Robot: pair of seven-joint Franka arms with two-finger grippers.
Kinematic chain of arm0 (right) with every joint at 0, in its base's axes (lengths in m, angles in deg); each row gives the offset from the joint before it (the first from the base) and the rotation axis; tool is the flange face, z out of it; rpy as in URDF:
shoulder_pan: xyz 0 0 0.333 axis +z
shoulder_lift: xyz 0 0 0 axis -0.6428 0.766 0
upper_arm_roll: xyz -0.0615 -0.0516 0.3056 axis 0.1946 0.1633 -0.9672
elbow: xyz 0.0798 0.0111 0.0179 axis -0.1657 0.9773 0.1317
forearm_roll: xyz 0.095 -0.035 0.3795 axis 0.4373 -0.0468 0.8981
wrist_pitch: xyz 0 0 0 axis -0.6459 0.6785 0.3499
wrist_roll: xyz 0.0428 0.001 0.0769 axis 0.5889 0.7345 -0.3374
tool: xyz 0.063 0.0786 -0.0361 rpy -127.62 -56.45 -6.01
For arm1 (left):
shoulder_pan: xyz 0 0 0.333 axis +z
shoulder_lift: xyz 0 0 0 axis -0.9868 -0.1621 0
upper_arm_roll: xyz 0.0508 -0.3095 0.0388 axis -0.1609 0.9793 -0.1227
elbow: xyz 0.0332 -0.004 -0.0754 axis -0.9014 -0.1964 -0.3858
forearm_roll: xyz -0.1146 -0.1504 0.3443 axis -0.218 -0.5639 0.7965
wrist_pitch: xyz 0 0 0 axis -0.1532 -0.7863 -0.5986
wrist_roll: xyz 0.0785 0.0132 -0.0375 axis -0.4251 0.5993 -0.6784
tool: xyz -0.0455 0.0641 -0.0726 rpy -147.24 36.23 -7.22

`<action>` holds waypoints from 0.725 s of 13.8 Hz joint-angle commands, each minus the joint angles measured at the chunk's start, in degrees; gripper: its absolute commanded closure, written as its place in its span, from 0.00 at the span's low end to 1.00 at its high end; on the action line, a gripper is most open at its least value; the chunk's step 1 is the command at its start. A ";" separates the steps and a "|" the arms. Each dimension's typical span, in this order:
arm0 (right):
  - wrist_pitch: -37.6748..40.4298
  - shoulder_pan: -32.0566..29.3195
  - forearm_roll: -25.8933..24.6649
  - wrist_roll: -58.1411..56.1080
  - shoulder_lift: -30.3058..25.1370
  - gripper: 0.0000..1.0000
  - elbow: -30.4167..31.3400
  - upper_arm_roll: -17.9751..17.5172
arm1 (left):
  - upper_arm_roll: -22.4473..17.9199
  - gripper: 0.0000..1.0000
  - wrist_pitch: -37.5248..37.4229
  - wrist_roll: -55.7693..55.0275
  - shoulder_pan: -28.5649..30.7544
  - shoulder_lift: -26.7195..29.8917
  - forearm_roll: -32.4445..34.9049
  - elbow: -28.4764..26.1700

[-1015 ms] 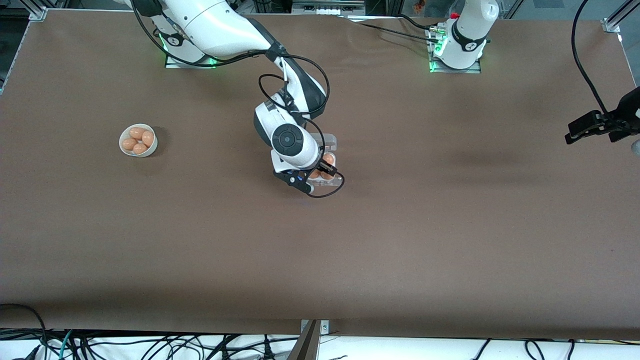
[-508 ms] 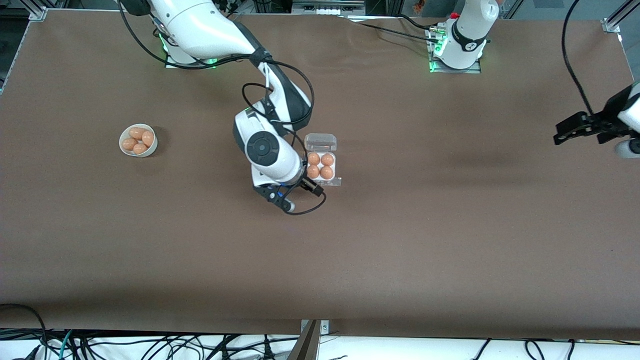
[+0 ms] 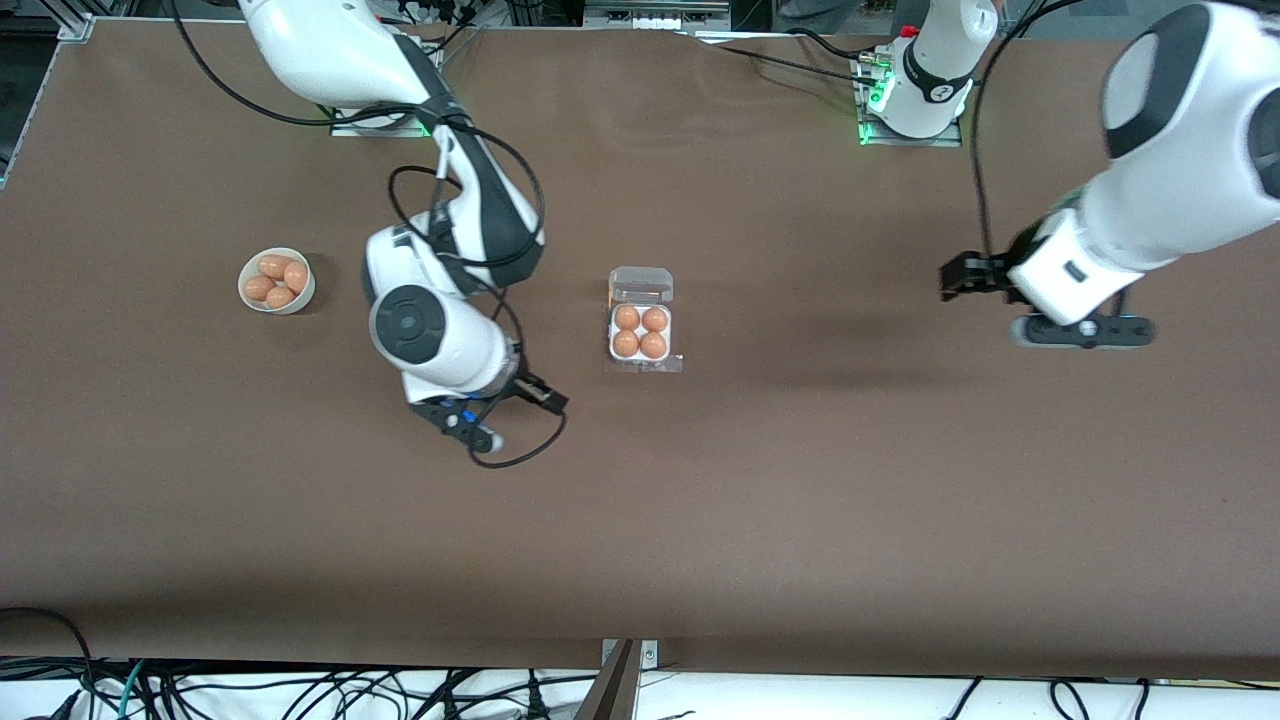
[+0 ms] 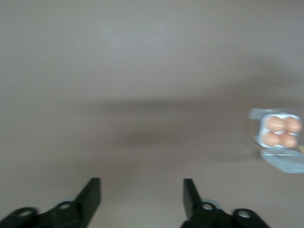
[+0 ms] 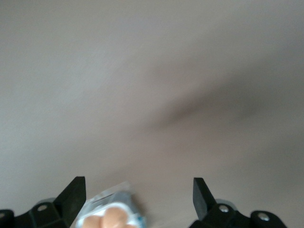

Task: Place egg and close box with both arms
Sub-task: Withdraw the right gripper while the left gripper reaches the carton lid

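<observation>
**A:** Now that the right gripper (image 3: pixel 540 398) has drawn back from over the box (image 3: pixel 641 285), what sits between its fingers?

**B:** Nothing. They stand wide apart over bare table, with the box well clear of their tips, toward the left arm's end. A second ago that gripper hung right over the tray.

**A:** And the eggs (image 3: pixel 640 331)?

**B:** Four of them, one in each cell, so I judge the placing done. I cannot tell which was the last one in. The lid (image 3: pixel 641 284) lies folded open.

**A:** Has the left gripper (image 3: pixel 955 280) moved?

**B:** It has swung in from the table's end. Its fingers are parted and empty, and the box is still well ahead of them.

**A:** So closing comes next?

**B:** Likely, with both arms. The bowl (image 3: pixel 243 285) of spare eggs looks untouched.
</observation>
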 commanded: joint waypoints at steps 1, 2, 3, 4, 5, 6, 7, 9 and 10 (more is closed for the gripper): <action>6.51 -0.19 0.32 -8.96 -2.62 0.00 0.47 5.14 | 2.06 0.58 -0.98 -4.27 0.37 -2.31 -8.03 1.54; 8.97 -0.19 0.41 -13.09 -2.89 0.00 0.47 7.34 | 2.59 0.70 -0.98 -5.50 0.37 -2.84 -11.37 1.54; 10.82 -0.19 0.59 -16.43 -3.07 0.00 0.47 9.80 | 3.38 0.81 -0.98 -6.04 0.37 -3.46 -14.01 1.54; 11.80 -0.19 0.85 -18.90 -3.07 0.00 0.47 12.00 | 4.69 0.90 -0.98 -6.04 0.28 -4.59 -15.61 1.54; 12.24 -0.36 0.85 -21.54 -4.11 0.00 0.47 13.41 | 5.92 0.96 -0.98 -6.04 -0.24 -5.74 -15.97 1.54; 12.25 -0.45 0.33 -24.18 -4.91 0.00 0.47 14.91 | 6.54 1.00 -0.98 -6.22 -1.55 -7.14 -15.97 1.54; 11.81 -0.71 0.32 -27.07 -5.09 0.00 0.73 15.44 | 6.55 1.00 -0.89 -6.57 -3.74 -8.37 -15.89 1.62; 12.42 -4.74 -0.90 -32.62 -8.24 0.00 1.95 14.31 | 6.55 1.00 -0.71 -6.92 -6.48 -11.01 -15.89 1.71; 12.68 -6.41 -3.17 -35.42 -10.52 0.00 3.18 13.26 | 6.55 1.00 -0.54 -7.01 -8.06 -12.15 -16.06 1.80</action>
